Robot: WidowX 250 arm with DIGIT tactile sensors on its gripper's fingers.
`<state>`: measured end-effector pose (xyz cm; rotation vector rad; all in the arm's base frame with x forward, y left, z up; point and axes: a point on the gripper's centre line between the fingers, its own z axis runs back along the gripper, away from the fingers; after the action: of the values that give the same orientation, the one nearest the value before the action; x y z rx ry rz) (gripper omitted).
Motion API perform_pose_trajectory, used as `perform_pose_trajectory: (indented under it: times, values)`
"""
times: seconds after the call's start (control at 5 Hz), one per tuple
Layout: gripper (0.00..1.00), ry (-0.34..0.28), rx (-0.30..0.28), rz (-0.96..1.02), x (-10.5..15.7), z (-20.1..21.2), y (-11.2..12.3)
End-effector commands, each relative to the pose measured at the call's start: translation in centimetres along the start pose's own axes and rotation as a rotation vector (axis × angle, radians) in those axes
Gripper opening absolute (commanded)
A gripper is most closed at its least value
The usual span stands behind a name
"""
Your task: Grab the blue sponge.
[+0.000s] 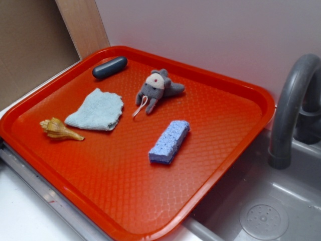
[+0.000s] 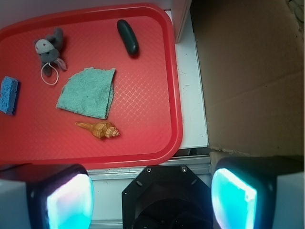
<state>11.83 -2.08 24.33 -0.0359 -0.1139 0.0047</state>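
One periwinkle-blue porous foam sponge [image 1: 169, 141] lies on your red plastic tray [image 1: 215, 170], just beside the grey plush toy [image 1: 156, 89] — your gripper [image 2: 151, 198] hovers off the tray's edge, jaws wide apart, holding nothing.

Black octagonal wrist housing [image 2: 167, 198] with two small screws, black jaws, glowing cyan-white pads [image 2: 71, 202]

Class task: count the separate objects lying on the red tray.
5: capsule at the back, plush toy beside it, cloth left, seashell front-left, blue sponge nearest the sink. None seem hidden.
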Motion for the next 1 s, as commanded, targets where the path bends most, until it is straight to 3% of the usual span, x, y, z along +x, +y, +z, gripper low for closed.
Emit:
perform_pose_trajectory:
  times: [0.0, 0.2, 0.4, 0.6, 0.8]
  values:
    - [1.0, 0.0, 0.0, 0.0, 0.0, 0.0, 0.0]
    - [1.0, -0.011, -0.025, -0.037, 1.8, -0.7, -4.3]
    - [1.0, -0.066, -0.066, -0.04, 2.7, -0.5, -8.5]
    - [1.0, -0.099, -0.176, -0.027, 3.6, -0.7, -13.3]
    - [1.0, -0.084, -0.214, 0.002, 4.3, -1.5, -18.2]
